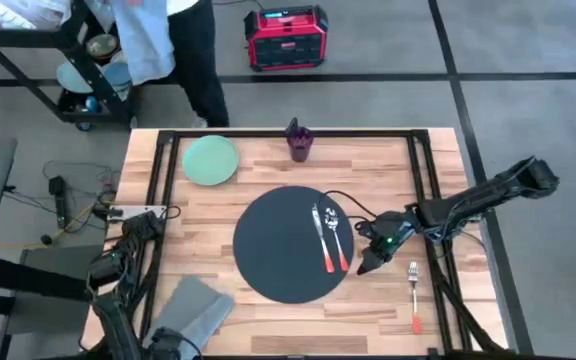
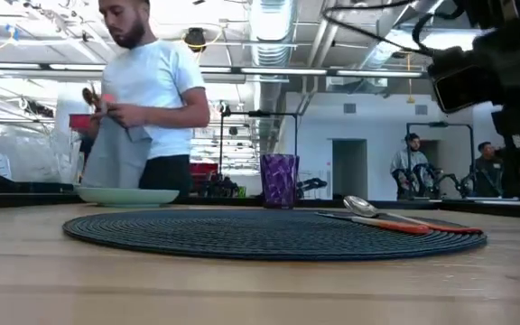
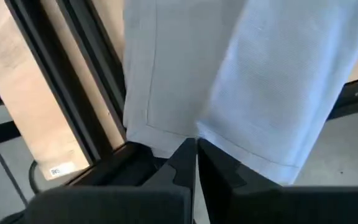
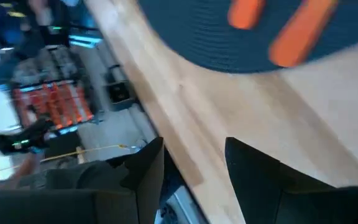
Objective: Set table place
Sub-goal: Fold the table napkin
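Right claw point(image 1: 368, 264), fingers parted and empty, hovers beside the round place point(image 1: 290, 243), which has no long axis.

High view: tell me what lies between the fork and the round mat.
In the high view, the right gripper sits open over bare table between the fork and the mat; nothing else lies there.

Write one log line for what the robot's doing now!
left end effector: shut on napkin | right end effector: open, beside mat | fork: off mat
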Controlling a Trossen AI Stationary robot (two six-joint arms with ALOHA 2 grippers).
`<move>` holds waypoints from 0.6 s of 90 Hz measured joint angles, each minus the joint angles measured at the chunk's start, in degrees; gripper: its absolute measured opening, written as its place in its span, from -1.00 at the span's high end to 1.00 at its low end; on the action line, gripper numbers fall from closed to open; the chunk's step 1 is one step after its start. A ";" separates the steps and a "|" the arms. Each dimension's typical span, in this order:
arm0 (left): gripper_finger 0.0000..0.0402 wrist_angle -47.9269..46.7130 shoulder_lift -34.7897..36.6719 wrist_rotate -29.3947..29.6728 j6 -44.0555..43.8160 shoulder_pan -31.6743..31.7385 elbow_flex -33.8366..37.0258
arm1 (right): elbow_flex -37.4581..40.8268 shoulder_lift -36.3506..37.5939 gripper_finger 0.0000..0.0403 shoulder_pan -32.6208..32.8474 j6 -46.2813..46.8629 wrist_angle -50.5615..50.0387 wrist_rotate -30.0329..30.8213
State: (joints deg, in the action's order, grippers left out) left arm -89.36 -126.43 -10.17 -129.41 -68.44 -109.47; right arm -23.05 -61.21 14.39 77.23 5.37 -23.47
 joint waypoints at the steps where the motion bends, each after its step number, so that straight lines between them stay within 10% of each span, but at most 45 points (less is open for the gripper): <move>1: 1.00 -0.30 0.11 0.15 0.55 0.12 0.00 | 0.00 0.00 0.21 -0.02 0.06 0.69 -0.01; 54: 1.00 -0.66 8.59 -1.93 1.44 -1.62 2.20 | -0.38 -0.02 0.21 -1.39 -2.61 13.62 4.43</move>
State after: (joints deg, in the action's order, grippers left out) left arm -90.02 -117.84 -12.10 -127.97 -70.06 -107.27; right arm -23.43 -61.23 13.00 74.62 18.99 -19.04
